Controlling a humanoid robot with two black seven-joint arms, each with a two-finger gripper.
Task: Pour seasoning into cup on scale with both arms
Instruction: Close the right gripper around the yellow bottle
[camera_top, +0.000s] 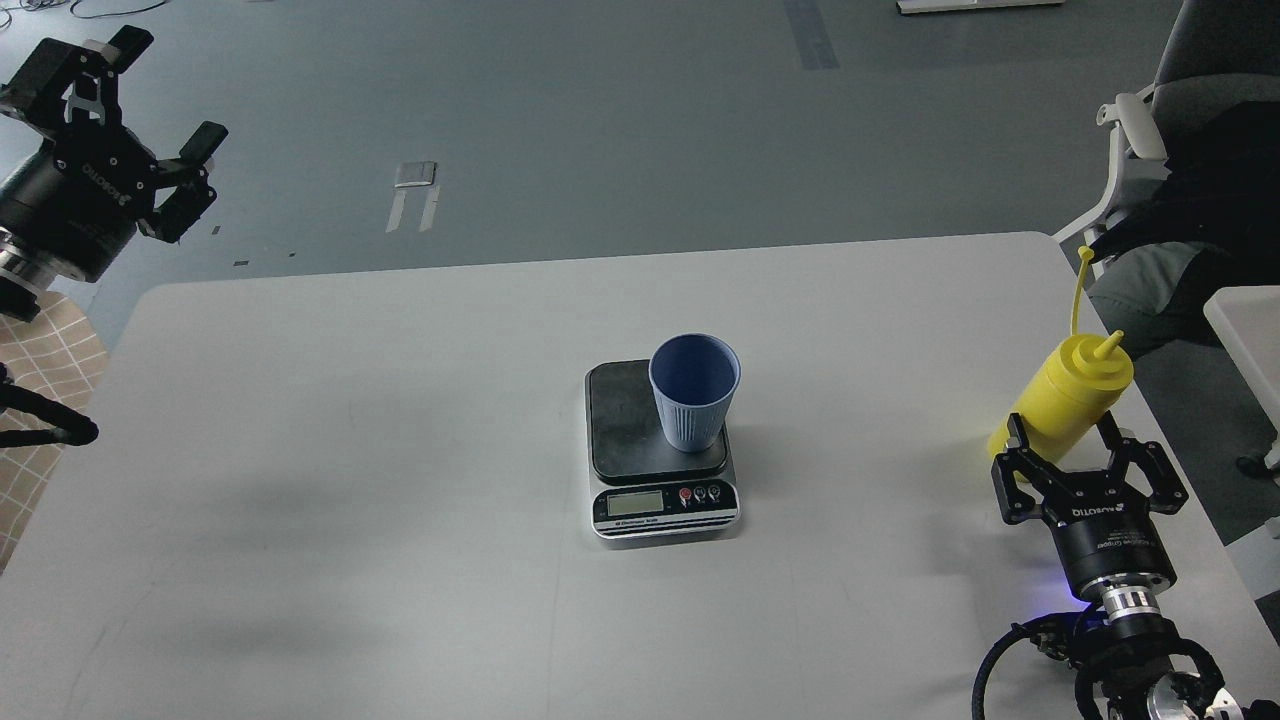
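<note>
Cup (694, 392) stands upright on scale (660, 455), contents unseen.

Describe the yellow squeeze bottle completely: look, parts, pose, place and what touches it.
The seasoning bottle is bright yellow, plastic by its look, with a rounded shoulder, a pointed nozzle and a thin yellow strap rising from its top. It stands near the right edge of the white table, looking tilted up and to the right, well right of the cup on the scale. The right gripper has its jaws spread on either side of the bottle's lower body; whether they press it cannot be told.
</note>
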